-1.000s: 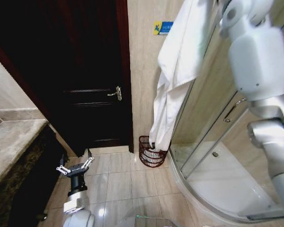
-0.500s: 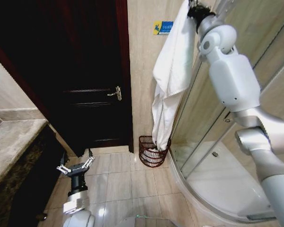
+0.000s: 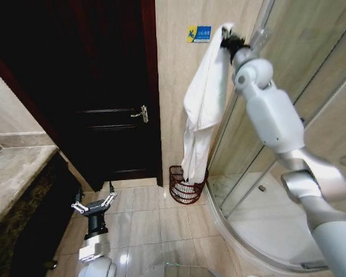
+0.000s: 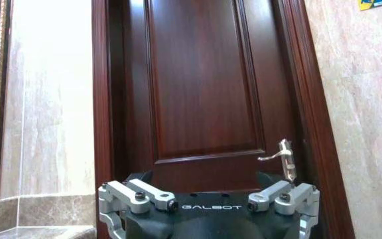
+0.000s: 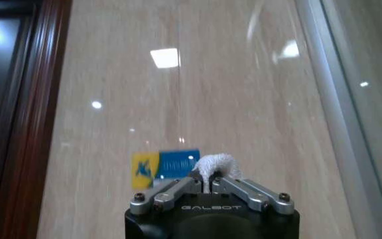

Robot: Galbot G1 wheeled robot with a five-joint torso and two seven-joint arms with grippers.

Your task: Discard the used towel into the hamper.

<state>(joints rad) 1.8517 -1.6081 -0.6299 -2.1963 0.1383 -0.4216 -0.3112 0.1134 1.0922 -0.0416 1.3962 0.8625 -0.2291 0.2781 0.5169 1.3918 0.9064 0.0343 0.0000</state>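
A long white towel point(image 3: 200, 109) hangs from my right gripper point(image 3: 226, 40), which is shut on its top end high against the beige wall. Its lower end dangles into the mouth of the hamper point(image 3: 185, 186), a small dark reddish-brown slatted basket on the floor by the shower. In the right wrist view a tuft of the towel point(image 5: 216, 164) sticks out between the closed fingers of the right gripper point(image 5: 208, 184). My left gripper point(image 3: 93, 203) is held low over the floor tiles, open and empty, facing the dark wooden door point(image 4: 204, 84).
A curved glass shower enclosure point(image 3: 265, 213) fills the right side. The dark door point(image 3: 104, 86) with a metal handle point(image 3: 141, 113) stands behind the hamper's left. A stone counter point(image 3: 14, 173) runs along the left. Tiled floor point(image 3: 144, 219) lies open in the middle.
My right arm has carried the towel down and toward the wall. The towel's lower end now hangs into the hamper. The left arm has stayed put.
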